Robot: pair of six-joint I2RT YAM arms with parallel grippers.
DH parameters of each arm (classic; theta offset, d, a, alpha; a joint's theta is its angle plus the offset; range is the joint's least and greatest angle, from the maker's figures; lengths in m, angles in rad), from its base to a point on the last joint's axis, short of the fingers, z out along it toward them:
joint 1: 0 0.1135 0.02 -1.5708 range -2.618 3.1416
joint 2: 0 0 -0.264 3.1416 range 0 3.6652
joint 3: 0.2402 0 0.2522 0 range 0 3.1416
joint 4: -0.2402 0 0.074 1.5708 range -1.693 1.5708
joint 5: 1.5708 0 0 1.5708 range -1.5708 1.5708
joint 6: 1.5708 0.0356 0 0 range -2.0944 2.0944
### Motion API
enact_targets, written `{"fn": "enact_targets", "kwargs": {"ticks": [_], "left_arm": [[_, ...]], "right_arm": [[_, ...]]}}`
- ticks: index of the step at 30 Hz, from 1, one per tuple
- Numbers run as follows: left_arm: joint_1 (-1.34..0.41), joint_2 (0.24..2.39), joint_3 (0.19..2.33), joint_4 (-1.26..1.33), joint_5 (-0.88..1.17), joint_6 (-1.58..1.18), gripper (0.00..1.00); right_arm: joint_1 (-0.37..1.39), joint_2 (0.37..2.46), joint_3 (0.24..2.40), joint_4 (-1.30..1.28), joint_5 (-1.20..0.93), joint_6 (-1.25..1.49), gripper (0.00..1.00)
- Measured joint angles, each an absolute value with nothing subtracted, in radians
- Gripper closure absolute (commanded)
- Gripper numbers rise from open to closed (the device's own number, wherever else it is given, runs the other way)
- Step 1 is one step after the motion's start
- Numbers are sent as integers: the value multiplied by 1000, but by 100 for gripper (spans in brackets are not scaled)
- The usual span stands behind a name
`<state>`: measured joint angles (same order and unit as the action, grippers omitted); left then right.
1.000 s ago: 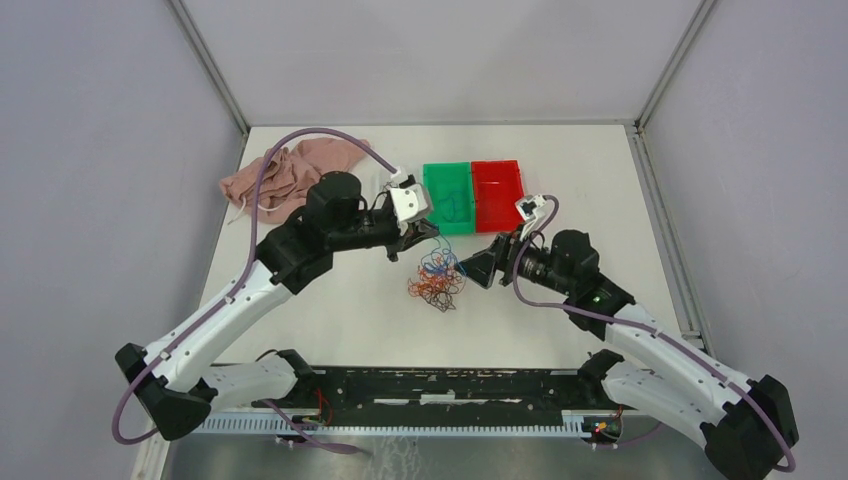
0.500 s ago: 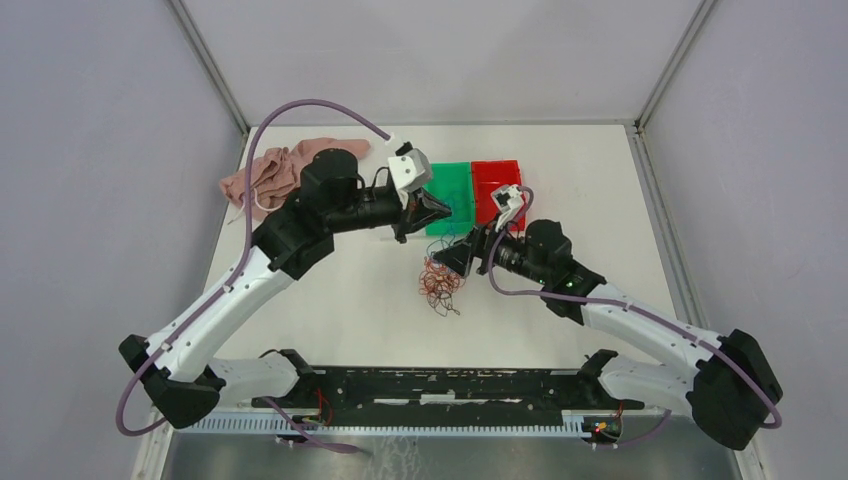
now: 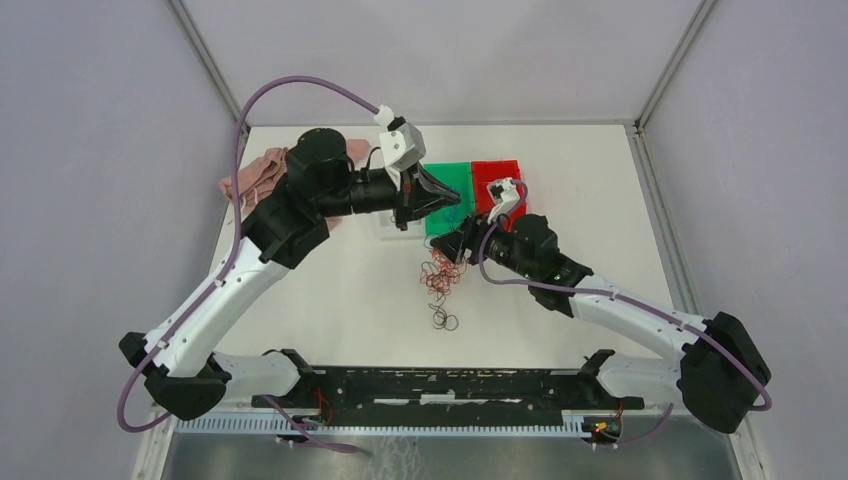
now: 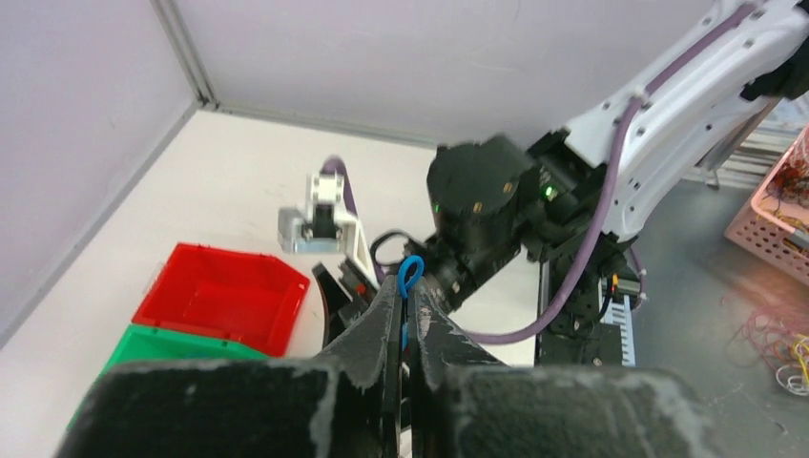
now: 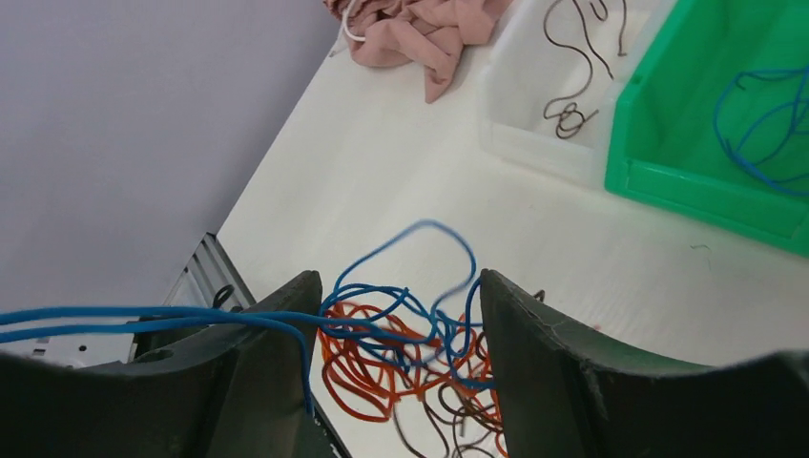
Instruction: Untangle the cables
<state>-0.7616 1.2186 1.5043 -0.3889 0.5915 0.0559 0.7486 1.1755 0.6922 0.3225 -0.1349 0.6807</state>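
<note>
Left fingers (image 4: 382, 320) pinched on blue cable (image 4: 411, 271); right fingers (image 5: 534, 329) wide astride cables (image 3: 440, 277), 6 o'clock of green bin (image 3: 450, 222)

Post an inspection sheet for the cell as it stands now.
Surface: white table, nothing spilled seen.
Job's things: cables wadded mid-table, orange, blue, dark; dark loop lying apart; blue wires in green bin; dark wires in clear tray; red bin empty.
Clutter: pink cloth, far left.
Grippers: left gripper shut on blue wire above green bin; right gripper open at the wad.
Cables: purple hoses on both arms, clear of the wires.
Surroundings: grey walls; pink basket off-table.
</note>
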Motion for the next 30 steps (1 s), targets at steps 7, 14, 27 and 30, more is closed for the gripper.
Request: {"fn": "enact_targets", "kwargs": {"ticks": [7,14,27,30], "left_arm": [[-762,1230,1623,-385,607,44,97],[-762,1231,1707,-365,611,45,97],[-762,1258,1837,-330,584,54,97],[-762,1261,1832,-329,578,67,97]], "right_arm": [[749,1221,603,316,-83,707,38],[751,1228,530,315,-48,721,38],[751,1230,445,330,-42,743,35],[751,1167,448,285,-40,739,34]]}}
